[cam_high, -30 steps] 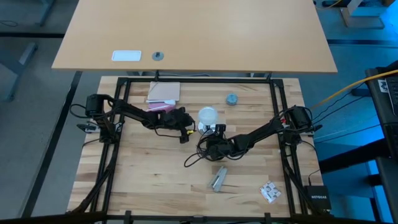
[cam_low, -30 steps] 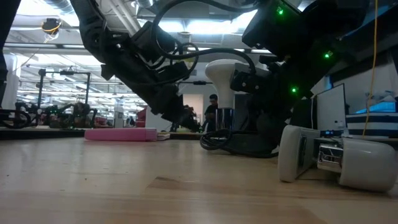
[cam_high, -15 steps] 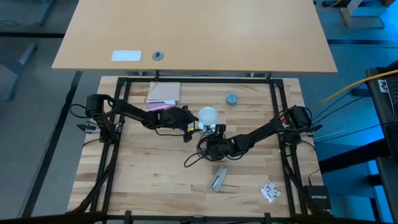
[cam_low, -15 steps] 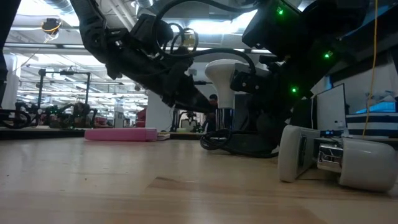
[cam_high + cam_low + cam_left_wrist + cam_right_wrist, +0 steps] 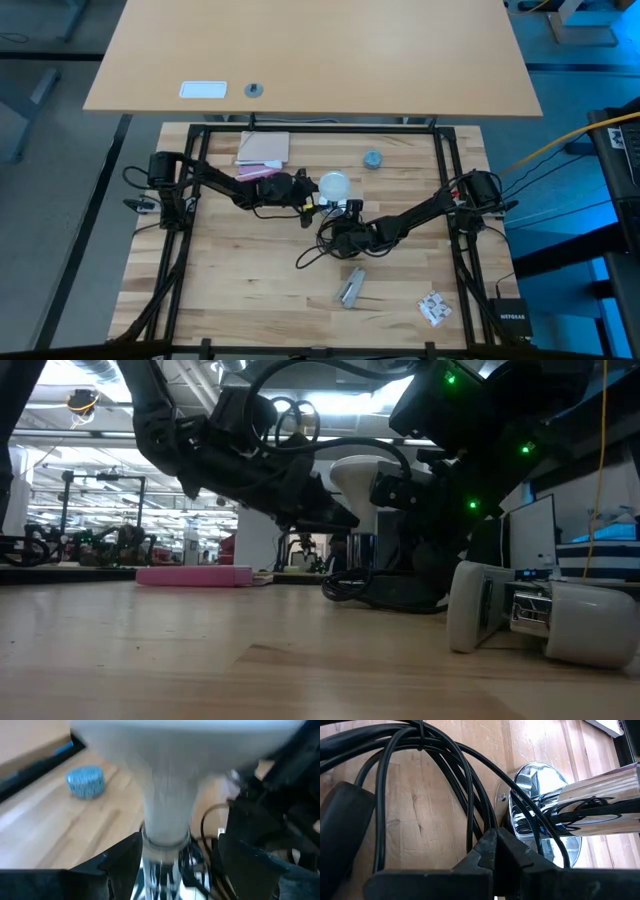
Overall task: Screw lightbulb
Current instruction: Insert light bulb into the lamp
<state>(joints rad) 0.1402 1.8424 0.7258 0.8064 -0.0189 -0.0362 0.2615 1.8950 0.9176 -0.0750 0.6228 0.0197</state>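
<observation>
You'll find the lightbulb (image 5: 334, 185) upright in the socket (image 5: 545, 815) near the bench's (image 5: 240, 290) middle. Just left of the lightbulb sits the left gripper (image 5: 312, 200); the right gripper (image 5: 338, 232) lies just before it, the cap (image 5: 372, 159) behind-right.

My left wrist view is smeared with blur across the lightbulb (image 5: 167, 795); ceiling lamps glare bright behind my dark arms, and the socket (image 5: 545, 810) flashes reflections
</observation>
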